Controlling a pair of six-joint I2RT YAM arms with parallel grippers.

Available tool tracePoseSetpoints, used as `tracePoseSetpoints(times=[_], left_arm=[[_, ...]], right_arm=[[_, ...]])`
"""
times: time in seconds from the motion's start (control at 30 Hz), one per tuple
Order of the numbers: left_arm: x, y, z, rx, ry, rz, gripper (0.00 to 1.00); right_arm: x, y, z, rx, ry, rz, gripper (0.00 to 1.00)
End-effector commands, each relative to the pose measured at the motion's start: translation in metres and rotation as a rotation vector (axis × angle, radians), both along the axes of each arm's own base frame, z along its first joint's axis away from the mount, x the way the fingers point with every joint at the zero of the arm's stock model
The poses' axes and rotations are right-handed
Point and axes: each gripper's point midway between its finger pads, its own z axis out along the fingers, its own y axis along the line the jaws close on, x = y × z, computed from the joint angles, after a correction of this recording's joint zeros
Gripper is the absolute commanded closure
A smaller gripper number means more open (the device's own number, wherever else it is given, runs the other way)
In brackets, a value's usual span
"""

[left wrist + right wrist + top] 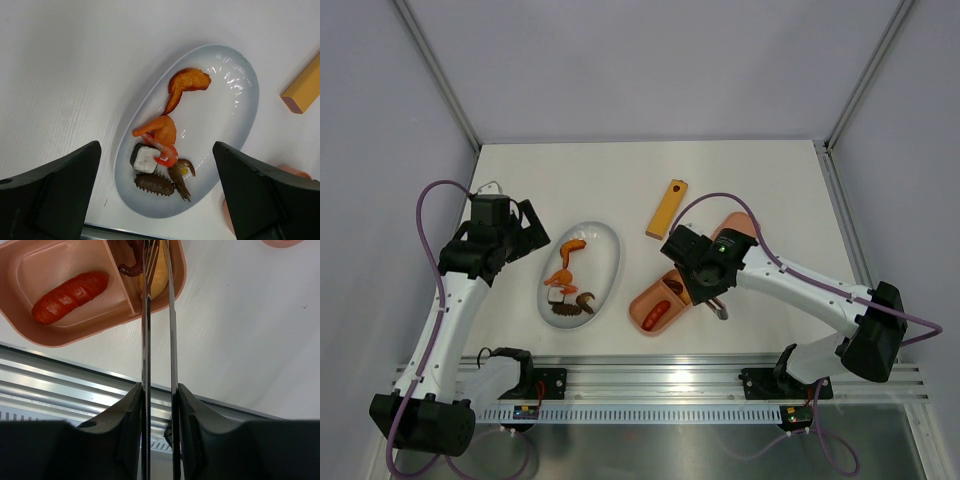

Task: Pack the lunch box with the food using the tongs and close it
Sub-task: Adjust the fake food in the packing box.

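My right gripper (159,390) is shut on the silvery tongs (145,330), whose two arms stand slightly apart. Their tips reach over one compartment of the pink lunch box (20,315) (642,300), above a brown curl (129,267) and a yellow-orange piece (159,280). A red sausage (70,292) (655,315) lies in the other compartment. The pink lid (738,222) lies behind the right arm, partly hidden. More food sits on the white plate (225,100) (608,245): orange shrimps (187,82), a dark-and-white cube (146,157), brown pieces (154,183). My left gripper (155,145) (525,235) hovers open over the plate's left end.
A yellow-orange flat bar with a hole (666,208) (302,90) lies behind the lunch box, between plate and lid. The metal rail (660,385) (75,385) runs along the table's near edge, just below the tray.
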Motion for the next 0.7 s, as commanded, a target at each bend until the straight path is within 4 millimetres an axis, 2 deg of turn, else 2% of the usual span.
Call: tracePoseSetpoints(times=[0.0, 0.2, 0.43, 0.57, 0.67], left_arm=[[0.007, -0.001, 0.010, -0.016, -0.056, 0.000, 0.01], [0.007, -0.002, 0.009, -0.017, -0.054, -0.003, 0.01], [0.008, -0.002, 0.008, -0.017, -0.050, -0.004, 0.01], [0.009, -0.003, 0.007, -0.022, -0.049, -0.006, 0.01], [0.010, -0.003, 0.007, -0.023, -0.049, -0.008, 0.01]], right_arm=[[0.005, 0.013, 0.025, 0.083, -0.056, 0.026, 0.62], [0.001, 0.017, 0.025, 0.096, -0.031, 0.049, 0.67], [-0.023, 0.028, 0.017, 0.106, 0.043, 0.120, 0.70], [-0.028, 0.025, 0.013, 0.088, 0.053, 0.123, 0.70], [-0.027, 0.017, 0.006, 0.040, 0.048, 0.103, 0.70]])
